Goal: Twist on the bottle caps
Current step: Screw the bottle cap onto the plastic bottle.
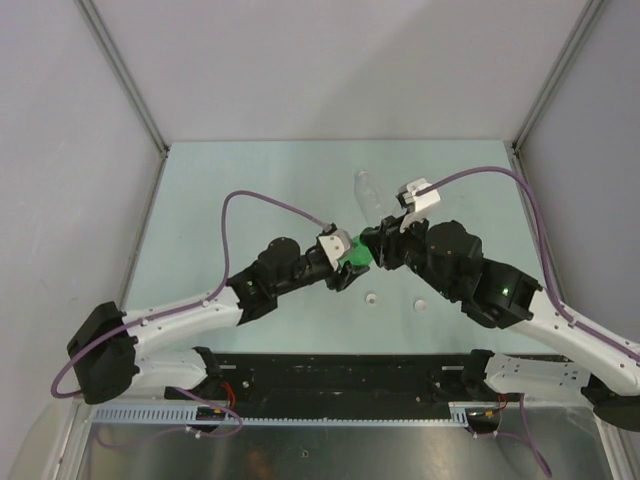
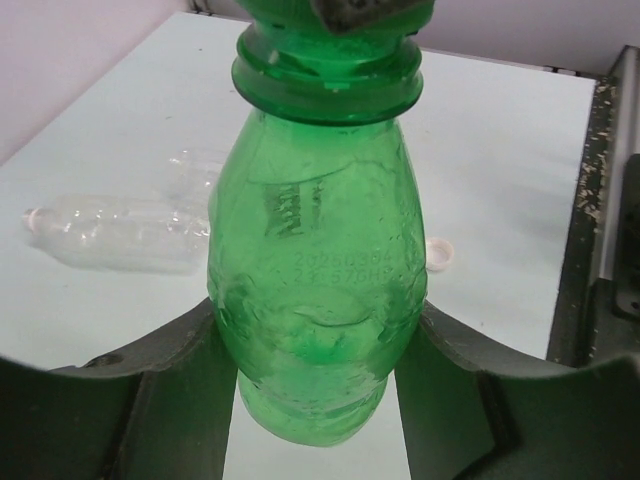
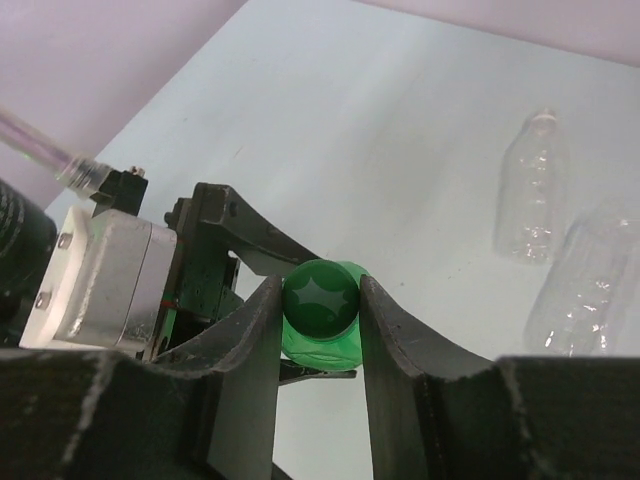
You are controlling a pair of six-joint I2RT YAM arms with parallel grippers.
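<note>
The left claw point(image 1: 340, 265) grips the green bottle point(image 2: 318, 230) by its body, above the middle of the bench point(image 1: 230, 190). The right claw point(image 3: 320, 315) is clamped on the dark green cap point(image 3: 320, 296) at the bottle's neck. Two clear bottles point(image 3: 535, 190) sit toward the far edge, and two white caps point(image 1: 371, 298) sit nearer the near edge.

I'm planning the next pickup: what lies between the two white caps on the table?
Nothing: the top view shows bare table between the left-hand white cap and the right-hand white cap.
</note>
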